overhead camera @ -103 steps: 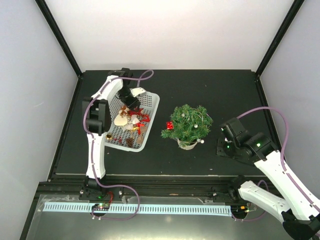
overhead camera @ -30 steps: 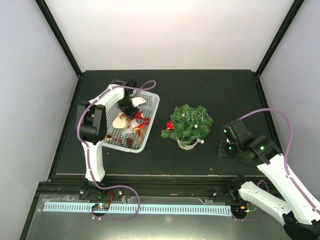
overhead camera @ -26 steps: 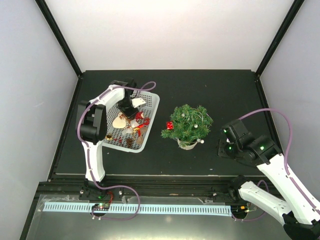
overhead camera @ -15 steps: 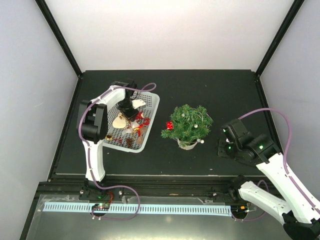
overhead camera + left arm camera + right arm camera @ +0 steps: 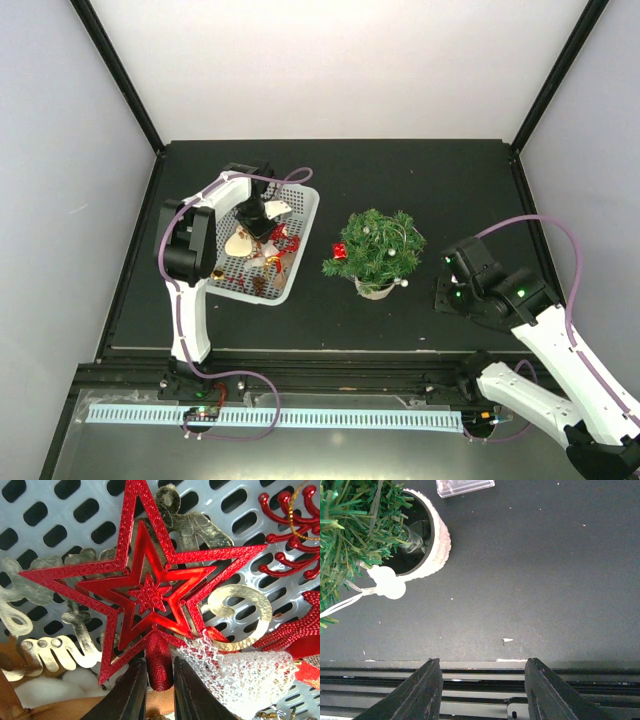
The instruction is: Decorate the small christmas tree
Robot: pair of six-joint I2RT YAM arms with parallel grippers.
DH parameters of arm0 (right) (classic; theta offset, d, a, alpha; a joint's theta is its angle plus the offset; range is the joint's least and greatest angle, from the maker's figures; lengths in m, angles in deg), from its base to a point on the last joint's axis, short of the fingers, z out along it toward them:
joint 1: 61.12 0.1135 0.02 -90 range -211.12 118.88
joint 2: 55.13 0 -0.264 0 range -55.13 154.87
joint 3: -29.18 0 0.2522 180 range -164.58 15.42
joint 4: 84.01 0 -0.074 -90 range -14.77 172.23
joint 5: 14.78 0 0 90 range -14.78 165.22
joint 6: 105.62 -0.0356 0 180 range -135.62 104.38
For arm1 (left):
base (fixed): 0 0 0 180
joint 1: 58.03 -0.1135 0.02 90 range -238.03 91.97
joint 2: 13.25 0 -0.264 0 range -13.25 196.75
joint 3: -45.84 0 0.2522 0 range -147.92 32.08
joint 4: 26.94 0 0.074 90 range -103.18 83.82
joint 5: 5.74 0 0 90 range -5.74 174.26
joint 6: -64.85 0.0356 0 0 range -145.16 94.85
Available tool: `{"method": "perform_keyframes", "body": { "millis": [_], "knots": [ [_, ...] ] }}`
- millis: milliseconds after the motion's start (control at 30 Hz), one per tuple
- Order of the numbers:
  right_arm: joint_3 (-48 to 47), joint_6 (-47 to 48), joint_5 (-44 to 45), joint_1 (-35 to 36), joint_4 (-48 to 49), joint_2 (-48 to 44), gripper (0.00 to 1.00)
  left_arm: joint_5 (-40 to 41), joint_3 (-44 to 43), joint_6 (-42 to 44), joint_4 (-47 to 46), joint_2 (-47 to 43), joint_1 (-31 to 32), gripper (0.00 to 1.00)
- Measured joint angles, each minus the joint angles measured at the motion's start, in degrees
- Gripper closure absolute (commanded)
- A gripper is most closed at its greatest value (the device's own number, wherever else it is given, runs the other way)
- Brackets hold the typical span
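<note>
**Left claw** [image 5: 159,663]: The jaws are drawn narrow, one dark finger on each side of a red glittered stub under the red star [image 5: 145,587], and both press against it. The star is a flat five-pointed outline with a coarse glitter rim, mirror-red inner bands and a small embossed star at its centre. It lies inside the white basket [image 5: 303,232], a plastic tray whose floor is pierced with rows of oblong slots.

**Other basket contents:** Gold metallic script lettering [image 5: 47,652] lies under the star, and a gold scroll lies to its right. A piece of white net fabric [image 5: 235,672] touches the star's lower right. A red beaded sprig [image 5: 292,517] lies in the upper right corner.

**Right claw** [image 5: 483,662]: The jaws stand well apart and hold nothing, above the bare black counter [image 5: 440,180] near its front rail.

**Small christmas tree** [image 5: 377,245]: It stands upright on the counter between the basket and the right arm, apart from both. It has bushy green needles and a round whitish textured pot [image 5: 441,542]. A red cube ornament [image 5: 340,251] hangs on its left side, and a white ball [image 5: 390,586] hangs at the pot rim.
</note>
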Motion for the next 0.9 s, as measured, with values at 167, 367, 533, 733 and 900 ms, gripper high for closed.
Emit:
{"method": "perform_keyframes", "body": {
  "millis": [167, 367, 533, 733, 900],
  "knots": [
    [0.00, 0.00, 0.00, 0.00, 0.02, 0.00, 0.53, -0.02, -0.72, -0.09, 1.49, 0.00, 0.00, 0.80],
    [-0.02, 0.24, 0.07, 0.00, 0.02, 0.04, 0.53, -0.07, -3.91, -0.33, 3.56, -0.26, 0.00, 0.79],
    [-1.22, 0.74, 0.52, 0.00, 0.04, 0.46, 0.53, -0.31, -5.03, -0.37, 5.51, -2.84, 0.00, 0.78],
    [-1.64, 1.53, 0.61, 0.00, 0.44, 0.76, 0.53, -0.92, -5.01, -0.33, 6.73, -4.90, 0.00, 0.72],
    [-1.64, 1.88, 0.61, 0.00, 0.42, 0.81, 0.53, -0.87, -3.72, -0.28, 6.21, -4.63, 0.00, 0.69]
  ]
}}
